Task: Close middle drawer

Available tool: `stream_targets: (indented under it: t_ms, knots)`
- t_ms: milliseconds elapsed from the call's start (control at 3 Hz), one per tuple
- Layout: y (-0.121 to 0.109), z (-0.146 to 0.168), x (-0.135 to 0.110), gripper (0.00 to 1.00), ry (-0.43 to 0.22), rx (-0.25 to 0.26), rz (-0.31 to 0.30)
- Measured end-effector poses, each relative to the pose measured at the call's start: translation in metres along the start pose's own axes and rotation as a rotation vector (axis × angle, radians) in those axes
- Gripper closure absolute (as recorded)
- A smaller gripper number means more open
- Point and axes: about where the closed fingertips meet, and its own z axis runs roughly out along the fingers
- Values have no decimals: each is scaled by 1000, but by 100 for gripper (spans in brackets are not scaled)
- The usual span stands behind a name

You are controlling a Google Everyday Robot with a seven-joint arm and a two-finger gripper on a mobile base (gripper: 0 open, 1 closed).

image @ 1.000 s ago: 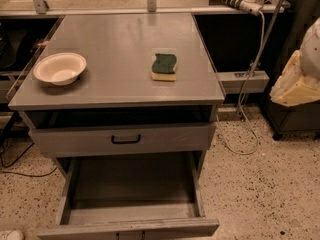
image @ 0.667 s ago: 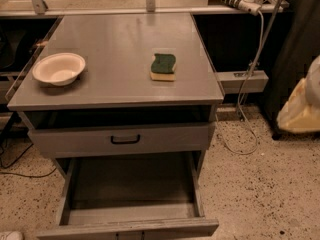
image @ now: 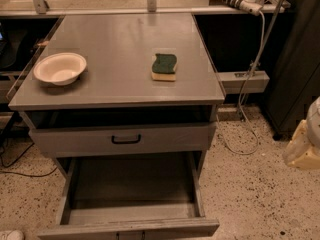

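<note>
The middle drawer (image: 131,191) of the grey metal cabinet is pulled far out toward me and its inside is empty. Its flat front (image: 130,229) lies at the bottom edge of the camera view, with the handle barely showing. Above it the uppermost drawer (image: 125,140), with a black bar handle, stands slightly out from the cabinet. My gripper (image: 304,146) shows as a pale cream shape at the right edge, over the floor and well to the right of the drawers, touching nothing.
On the cabinet top (image: 120,54) sit a white bowl (image: 60,68) at the left and a green-and-yellow sponge (image: 164,67) near the middle. A white cable (image: 250,84) hangs right of the cabinet. The floor (image: 250,194) is speckled. A dark cabinet (image: 295,59) stands far right.
The pale arm and gripper at the right edge has moved down and further right. Drawers, bowl and sponge have not moved.
</note>
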Motion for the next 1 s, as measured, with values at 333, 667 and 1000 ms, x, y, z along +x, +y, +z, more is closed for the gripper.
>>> stream_targets:
  t_ms: [333, 667, 1000]
  knots:
    - [18, 27, 2, 100, -22, -50, 41]
    - [57, 82, -5, 100, -50, -130, 100]
    - [96, 145, -9, 100, -59, -248, 147]
